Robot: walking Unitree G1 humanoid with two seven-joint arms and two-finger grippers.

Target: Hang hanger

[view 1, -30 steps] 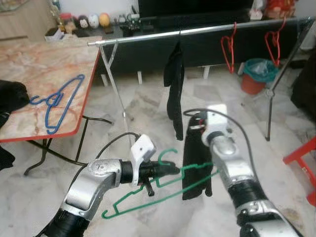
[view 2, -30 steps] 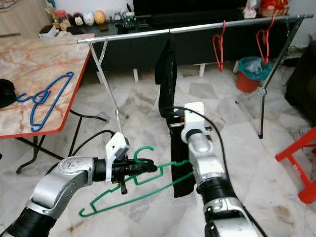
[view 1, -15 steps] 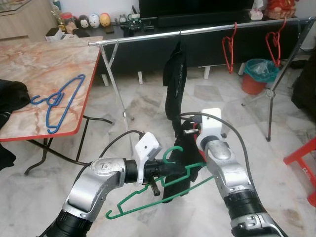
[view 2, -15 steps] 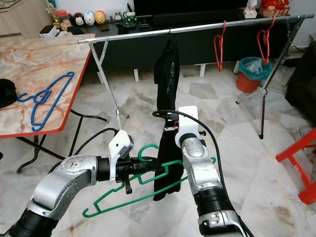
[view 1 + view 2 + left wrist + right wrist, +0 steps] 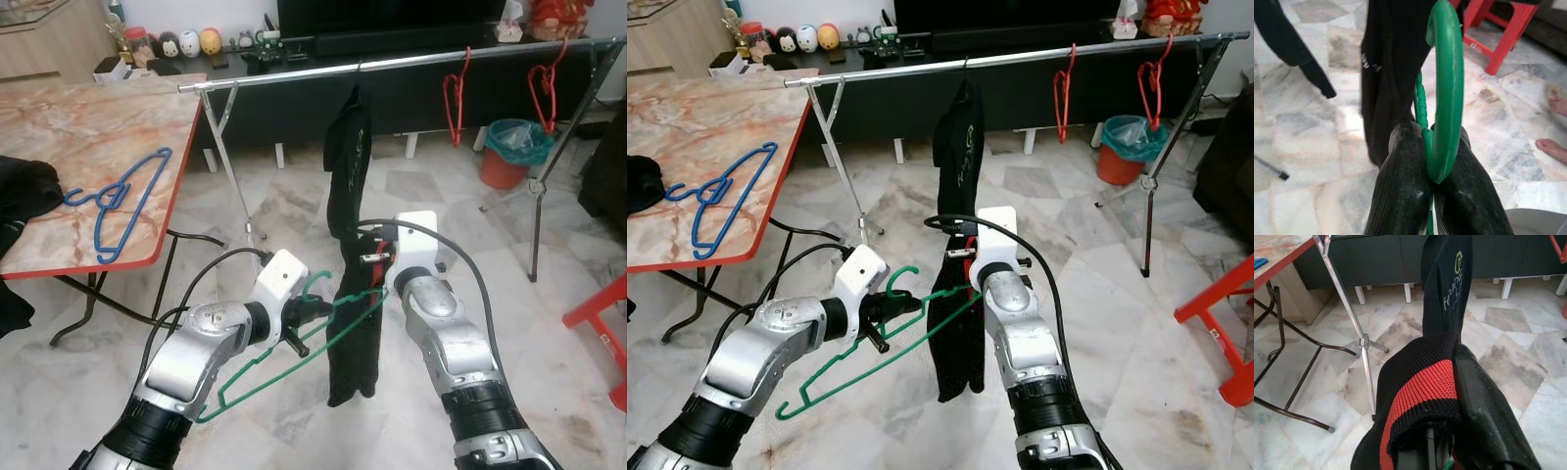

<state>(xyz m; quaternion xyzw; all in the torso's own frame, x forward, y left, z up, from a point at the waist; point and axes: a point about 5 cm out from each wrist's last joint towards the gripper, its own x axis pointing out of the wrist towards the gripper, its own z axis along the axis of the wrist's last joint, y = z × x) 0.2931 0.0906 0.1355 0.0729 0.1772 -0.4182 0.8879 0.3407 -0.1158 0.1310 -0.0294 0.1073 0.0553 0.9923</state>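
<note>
Rail ahead carries black garment and red hangers; blue hanger on table. Left gripper clamped on green hanger at its hook, right gripper pinching black cloth hanging behind it, low before rail.

Both head eyes look forward and down, sharing the clothes rail and the floor. Each wrist camera peers closely along its own claw.

Home living room: TV cabinet, marble floor.
</note>
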